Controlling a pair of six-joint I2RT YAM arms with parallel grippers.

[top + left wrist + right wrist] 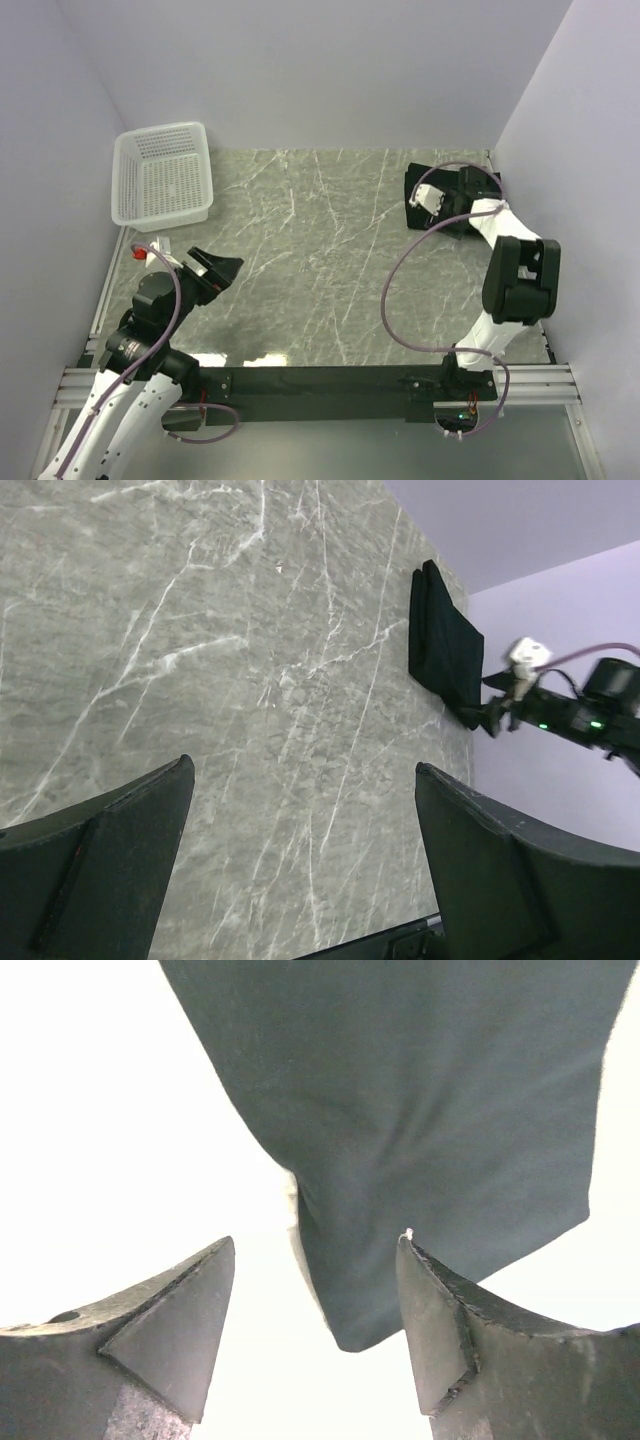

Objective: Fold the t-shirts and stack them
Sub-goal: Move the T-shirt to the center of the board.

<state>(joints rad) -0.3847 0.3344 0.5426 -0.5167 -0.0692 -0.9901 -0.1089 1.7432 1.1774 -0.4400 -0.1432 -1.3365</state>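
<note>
The t-shirt (pixel 485 188) lay folded into a dark, compact rectangle at the upper right of the top view, close to the far right corner of the surface (pixel 320 250). I read that spot as the stacking place, since it kept the middle free for folding. From the left wrist view its left edge showed layered cloth, though I could not tell whether that was one shirt or several. The right claw (pixel 315 1260) was over that shirt with its fingers apart. In its own camera a lower corner of the fabric hung down between the two fingers and nothing was pinched, so I judged it to be either lining up on that corner or just letting it go; the pictures did not settle which. The surface around the cloth was washed out to white in that view, which hid how near the fingertips were to it. The left claw (pixel 305 780) was parked at the lower left, well apart from the shirt, spread wide and holding nothing, angled across the bare marble toward the right arm, presumably to keep out of its way. The white basket (pixel 162 175) at the upper left looked empty.
</note>
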